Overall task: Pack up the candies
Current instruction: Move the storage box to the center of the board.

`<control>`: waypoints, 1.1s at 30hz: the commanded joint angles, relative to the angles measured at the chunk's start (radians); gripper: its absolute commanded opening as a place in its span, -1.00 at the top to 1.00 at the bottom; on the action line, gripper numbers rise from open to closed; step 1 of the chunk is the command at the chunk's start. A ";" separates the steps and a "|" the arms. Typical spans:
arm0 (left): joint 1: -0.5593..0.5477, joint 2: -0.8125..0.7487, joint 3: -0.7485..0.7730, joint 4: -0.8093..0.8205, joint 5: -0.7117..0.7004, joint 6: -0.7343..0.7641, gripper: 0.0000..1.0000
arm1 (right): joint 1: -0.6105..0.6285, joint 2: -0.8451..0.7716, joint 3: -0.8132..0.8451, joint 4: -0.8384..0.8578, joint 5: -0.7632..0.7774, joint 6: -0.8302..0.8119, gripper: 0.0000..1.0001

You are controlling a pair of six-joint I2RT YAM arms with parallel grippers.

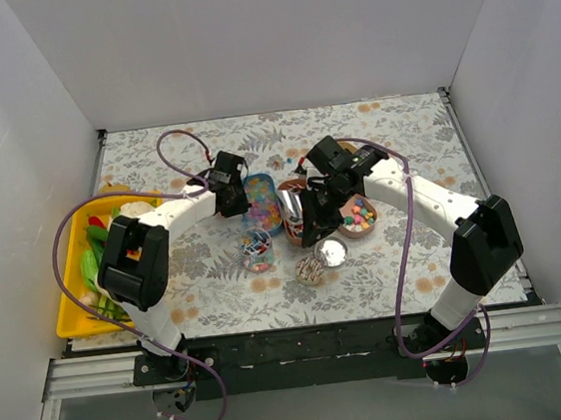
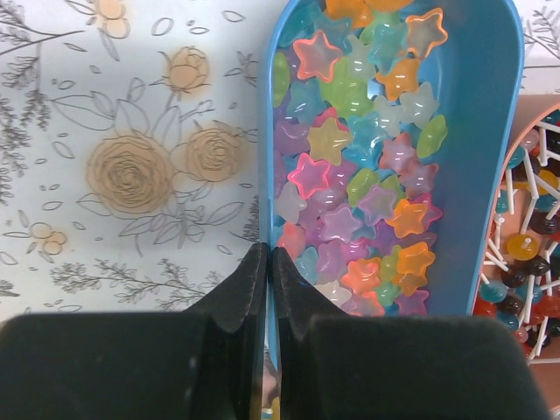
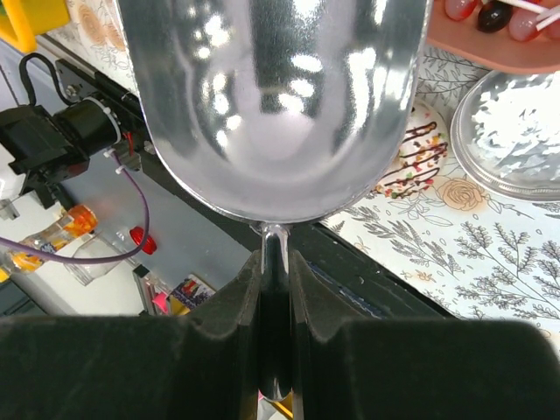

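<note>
Pastel star candies (image 2: 359, 166) fill a blue oval tray (image 2: 490, 175), which also shows in the top view (image 1: 259, 188). My left gripper (image 2: 267, 261) is shut on this tray's left rim; in the top view it (image 1: 233, 201) sits at the tray's left side. My right gripper (image 3: 275, 262) is shut on the handle of an empty silver scoop (image 3: 271, 96). In the top view it (image 1: 311, 221) holds the scoop (image 1: 290, 206) between the blue tray and a brown tray of bright balls (image 1: 359, 215). A tray of lollipops (image 2: 534, 254) lies right of the blue tray.
A yellow bin (image 1: 73, 312) with toy vegetables stands at the far left. A clear cup, a donut and a small silver bowl lie in front of the trays; the bowl also shows in the right wrist view (image 3: 516, 131). White walls surround the table.
</note>
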 commanded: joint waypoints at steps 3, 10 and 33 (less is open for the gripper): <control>-0.058 0.025 0.034 -0.025 0.060 -0.052 1.00 | -0.009 -0.057 -0.027 0.010 0.024 -0.018 0.97; -0.064 0.013 0.059 -0.043 0.038 -0.057 0.70 | -0.010 -0.071 -0.050 0.013 0.032 -0.024 0.97; -0.064 -0.160 0.215 -0.031 0.563 0.006 -0.50 | 0.120 -0.161 -0.029 -0.058 0.383 -0.147 0.97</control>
